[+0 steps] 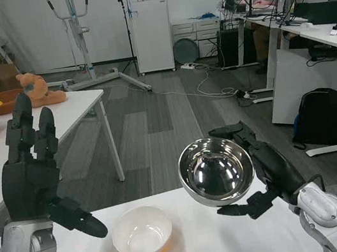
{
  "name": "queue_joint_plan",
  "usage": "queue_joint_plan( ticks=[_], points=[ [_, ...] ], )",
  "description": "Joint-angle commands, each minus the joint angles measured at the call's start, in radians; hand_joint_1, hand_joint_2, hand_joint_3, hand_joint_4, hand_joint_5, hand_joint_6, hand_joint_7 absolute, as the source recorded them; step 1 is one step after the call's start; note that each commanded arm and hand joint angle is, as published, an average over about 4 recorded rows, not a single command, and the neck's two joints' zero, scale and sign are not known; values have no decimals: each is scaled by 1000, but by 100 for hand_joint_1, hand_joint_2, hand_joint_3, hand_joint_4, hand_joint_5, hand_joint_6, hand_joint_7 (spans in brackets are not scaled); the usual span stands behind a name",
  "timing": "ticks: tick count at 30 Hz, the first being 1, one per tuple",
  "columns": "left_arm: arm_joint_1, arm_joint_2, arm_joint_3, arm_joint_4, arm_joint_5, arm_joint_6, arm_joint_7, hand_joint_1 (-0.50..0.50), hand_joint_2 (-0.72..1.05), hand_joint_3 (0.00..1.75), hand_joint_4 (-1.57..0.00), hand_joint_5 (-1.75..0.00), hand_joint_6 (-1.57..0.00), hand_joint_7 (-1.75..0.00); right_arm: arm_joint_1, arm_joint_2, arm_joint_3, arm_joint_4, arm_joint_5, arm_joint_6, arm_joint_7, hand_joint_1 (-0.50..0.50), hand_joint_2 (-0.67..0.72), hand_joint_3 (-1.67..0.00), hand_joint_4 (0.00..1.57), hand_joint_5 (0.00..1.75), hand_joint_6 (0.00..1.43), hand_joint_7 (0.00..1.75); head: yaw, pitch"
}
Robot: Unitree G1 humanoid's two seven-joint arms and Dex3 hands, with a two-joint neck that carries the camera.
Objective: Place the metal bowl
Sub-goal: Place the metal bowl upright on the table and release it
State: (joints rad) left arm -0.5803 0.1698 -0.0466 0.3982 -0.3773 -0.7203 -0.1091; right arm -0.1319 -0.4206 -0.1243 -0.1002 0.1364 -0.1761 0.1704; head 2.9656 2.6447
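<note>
Fingers (237, 131) of the right hand (272, 167) pinch the metal bowl (215, 170) by its rim, top and bottom, holding it tilted in the air above the white bench (240, 243). Just beside it on the bench sits a white bowl (142, 234). The left hand (35, 180) stands raised, fingers spread, holding nothing.
</note>
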Motion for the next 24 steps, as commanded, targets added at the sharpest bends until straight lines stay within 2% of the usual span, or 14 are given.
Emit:
queue_joint_plan(
  ticks=[1,5,21,24],
  points=[
    [-21,8,-19,38,-46,-5,-6,-50,-72,9,0,0,0,0,-55,54,45,40,28,-32,-20,-46,-60,-151,83,165,108,154,0,-32],
    [-23,10,-19,41,-45,-4,-6,-50,-72,9,0,0,0,0,-55,54,45,40,27,-32,-22,-46,-60,-151,83,165,108,154,-2,-15],
    [-23,8,-19,41,-45,-5,-6,-50,-72,9,0,0,0,0,-58,54,46,43,35,-34,-22,-45,-60,-151,83,165,108,154,-5,-15],
    [-23,7,-19,41,-45,-5,-6,-50,-72,4,0,0,0,0,-58,54,46,43,36,-36,-22,-45,-60,-151,83,165,108,154,-5,-14]
  ],
)
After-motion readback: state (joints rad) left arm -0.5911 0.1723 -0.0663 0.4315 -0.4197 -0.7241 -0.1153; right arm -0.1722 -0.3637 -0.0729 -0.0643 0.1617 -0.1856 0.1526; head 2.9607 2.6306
